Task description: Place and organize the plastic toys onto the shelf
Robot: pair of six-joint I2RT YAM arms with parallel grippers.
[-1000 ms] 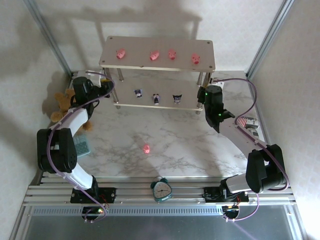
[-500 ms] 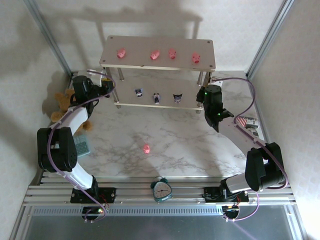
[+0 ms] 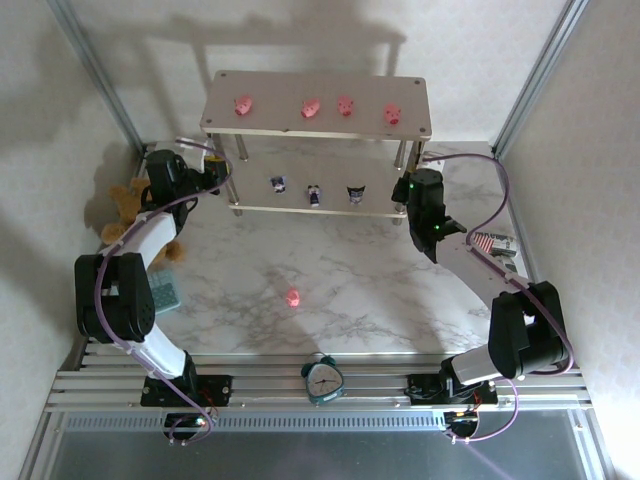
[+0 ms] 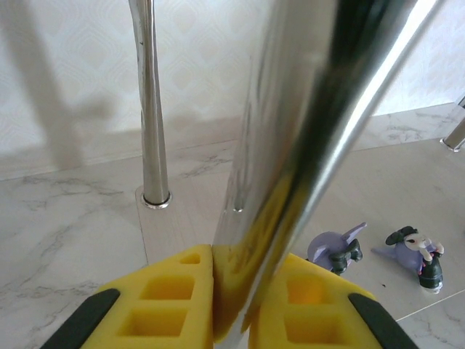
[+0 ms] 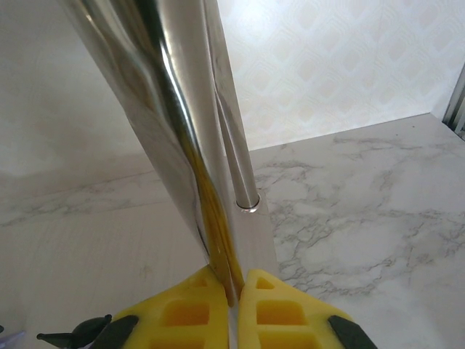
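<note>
In the top view, the shelf stands in the upper middle of the frame, close to the back wall. A row of four pink pigs sits along its top board, and three purple-and-white figurines are spaced along its lower board. A fifth pig lies alone on the marble table near the centre of the frame, well apart from the shelf. The left gripper is at the shelf's front leg on the left of the picture, and the right gripper is at the front leg on the right. A brown teddy bear lies at the left edge beside the left arm. A teal alarm clock stands at the bottom centre between the two bases. In the left wrist view, the yellow fingers fill the bottom edge, pressed against either side of a shiny metal leg that runs up to the upper right. The claw is pinching that leg. Two of the figurines lie on the board at the lower right, and another leg stands at the upper left. In the right wrist view, the yellow fingers at the bottom are nearly together, clamped on a chrome leg rising to the upper left. A second leg stands just behind it.
</note>
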